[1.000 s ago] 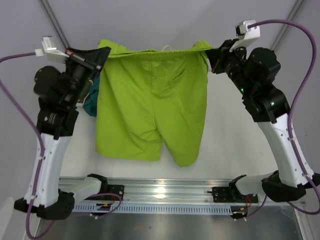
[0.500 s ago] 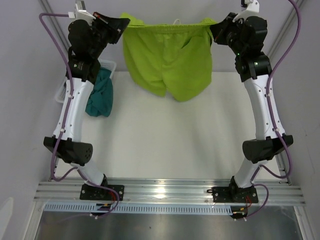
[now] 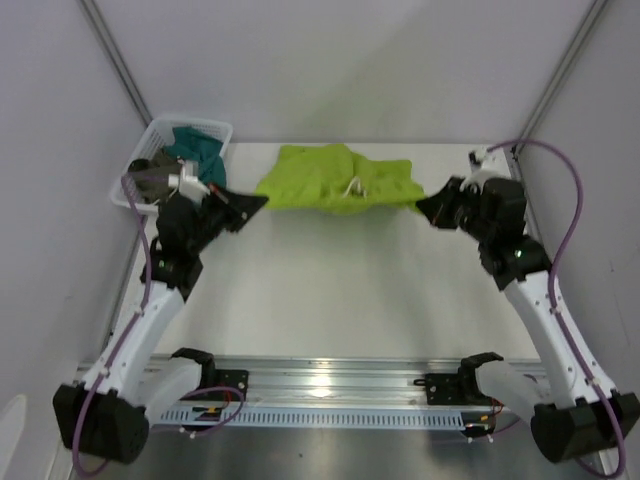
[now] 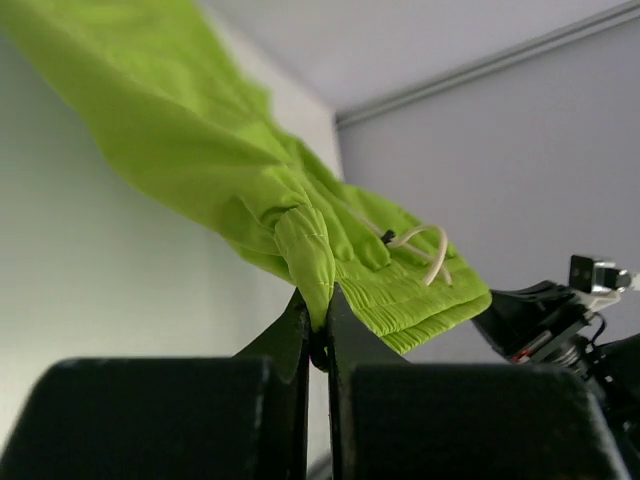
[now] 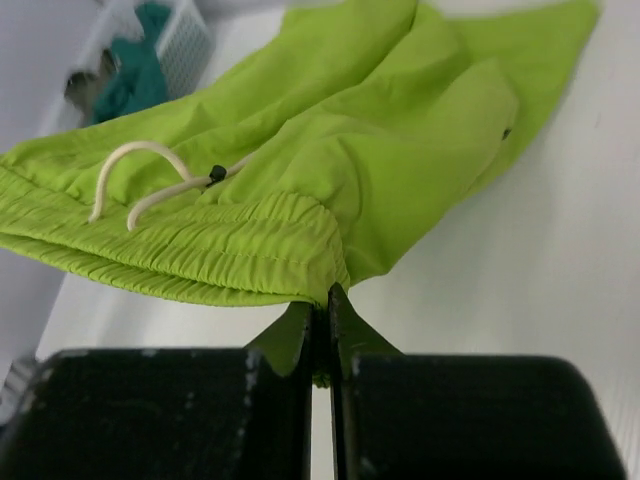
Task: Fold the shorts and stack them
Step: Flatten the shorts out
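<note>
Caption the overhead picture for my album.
Left hand and right hand pinch opposite ends of the lime-green shorts held above the table.

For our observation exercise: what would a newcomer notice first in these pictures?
The lime-green shorts are held in the air over the table, stretched between the left gripper and right gripper, each shut on a waistband end. A white basket holding a teal cloth sits in the far left corner.

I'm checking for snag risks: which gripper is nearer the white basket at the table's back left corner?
Left. The left gripper, shut on one end of the shorts, sits just beside the basket; the right gripper holds the other end, well away on the opposite side.
</note>
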Motion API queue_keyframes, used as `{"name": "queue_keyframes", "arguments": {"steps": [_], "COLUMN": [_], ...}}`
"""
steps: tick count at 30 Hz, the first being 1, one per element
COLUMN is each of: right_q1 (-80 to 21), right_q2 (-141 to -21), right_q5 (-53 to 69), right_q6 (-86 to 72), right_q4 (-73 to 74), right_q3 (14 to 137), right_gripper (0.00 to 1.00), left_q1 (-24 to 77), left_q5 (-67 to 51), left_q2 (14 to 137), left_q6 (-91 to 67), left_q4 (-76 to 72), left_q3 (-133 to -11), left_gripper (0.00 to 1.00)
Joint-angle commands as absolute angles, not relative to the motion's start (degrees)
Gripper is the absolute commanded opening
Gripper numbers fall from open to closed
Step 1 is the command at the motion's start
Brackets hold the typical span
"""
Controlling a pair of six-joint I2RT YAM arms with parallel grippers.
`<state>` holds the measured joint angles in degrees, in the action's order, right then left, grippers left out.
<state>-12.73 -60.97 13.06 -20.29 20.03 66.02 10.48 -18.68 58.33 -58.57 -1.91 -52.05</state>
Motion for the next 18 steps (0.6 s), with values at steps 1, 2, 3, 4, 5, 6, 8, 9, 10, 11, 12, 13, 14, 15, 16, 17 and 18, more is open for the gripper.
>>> {"name": "queue_keyframes", "arguments": {"steps": [1,2,3,4,5,6,8,9,10,11,12,13,14,15,16,17,18], "right_q1": [-13.4,-14.4,-17.0,-18.4,-19.8,-22.6,-26.1,-29.8,-32.0,-34.2,-38.1,-39.7,-41.1,-42.6,-45.4,-46.7,-48.1], "right_q2": [-51.4,-49.9,-48.4,-45.5,-44.0,-42.7,-40.7,-40.3,-39.7,-39.4,-38.9,-38.3,-36.9,-36.1,-35.2,-34.3,-32.3], "right_q5": [10.5,10.3,10.0,9.1,9.1,9.3,7.6,7.2,6.4,3.9,2.6,1.4,0.0,-1.2,-2.5,-3.7,-5.8], "right_q6": [-23.4,-23.7,-24.8,-25.7,-26.8,-28.8,-31.1,-32.7,-33.7,-34.8,-37.3,-38.7,-39.8,-40.6,-42.0,-42.5,-42.9], "right_q4": [24.9,26.7,28.1,31.7,33.7,35.1,41.9,43.9,48.0,50.1,53.4,54.9,56.1,57.0,58.9,59.8,61.2], "right_q3": [53.7,51.6,49.5,47.8,45.4,44.2,43.1,43.1,43.2,43.9,44.1,44.4,44.6,44.5,44.3,44.0,43.3], "right_gripper": [0.00,0.00,0.00,0.00,0.00,0.00,0.00,0.00,0.00,0.00,0.00,0.00,0.00,0.00,0.00,0.00,0.00], "left_q1": [9.0,8.9,9.0,9.0,9.0,9.0,9.1,9.1,9.1,9.1,9.1,9.1,9.1,9.1,9.1,9.2,9.3], "left_q5": [-15.7,-15.7,-15.4,-15.5,-15.5,-15.6,-15.9,-15.6,-15.5,-15.4,-15.3,-15.3,-15.2,-15.0,-14.9,-14.7,-15.9], "left_q2": [47.5,45.3,40.8,38.6,36.5,32.6,28.9,27.3,24.3,23.0,21.5,19.3,18.2,17.3,15.7,14.9,14.2], "left_q6": [-57.7,-57.6,-56.9,-56.6,-56.4,-56.3,-54.9,-54.4,-54.0,-53.0,-52.6,-52.1,-51.4,-51.0,-50.5,-51.1,-51.5], "left_q4": [-1.3,-0.4,0.6,2.8,4.2,7.4,11.1,13.5,17.5,19.3,21.1,24.1,25.6,27.3,30.3,30.7,29.7], "left_q3": [-35.6,-33.2,-29.2,-25.7,-24.2,-20.7,-19.8,-18.6,-18.2,-17.9,-17.2,-17.1,-17.0,-17.0,-16.9,-16.4,-15.7], "left_gripper": [0.00,0.00,0.01,0.01,0.01,0.01,0.00,0.01,0.00,0.01,0.00,0.01,0.00,0.00,0.00,0.00,0.01]}}
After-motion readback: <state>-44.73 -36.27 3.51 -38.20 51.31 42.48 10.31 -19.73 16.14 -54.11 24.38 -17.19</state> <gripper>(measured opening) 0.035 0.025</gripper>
